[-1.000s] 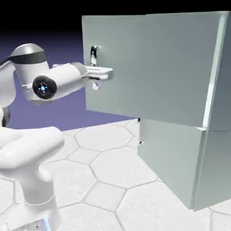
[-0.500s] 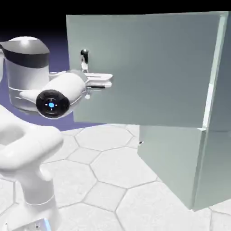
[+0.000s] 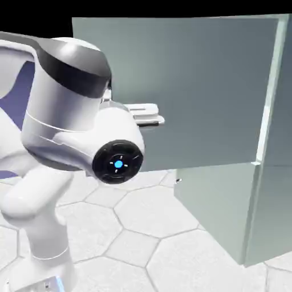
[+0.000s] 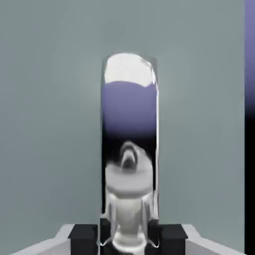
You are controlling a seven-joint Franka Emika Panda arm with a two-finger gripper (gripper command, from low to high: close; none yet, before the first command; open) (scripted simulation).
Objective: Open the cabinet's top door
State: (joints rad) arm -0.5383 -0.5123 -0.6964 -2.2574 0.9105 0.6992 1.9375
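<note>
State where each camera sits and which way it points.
Exterior view: stands off beside the robot, looking across at the cabinet and its swung-out top door; the arm shows from base to pincer.
Hand view: rides on the hand, looking along the pincer at the door's face and mirror-like handle; only the fingertips show directly, at the bottom edge.
Shared: the top door, its handle and the pincer.

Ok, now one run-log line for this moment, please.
white robot arm | fingers shut on vertical silver handle | large grey-green upper door standing open
</note>
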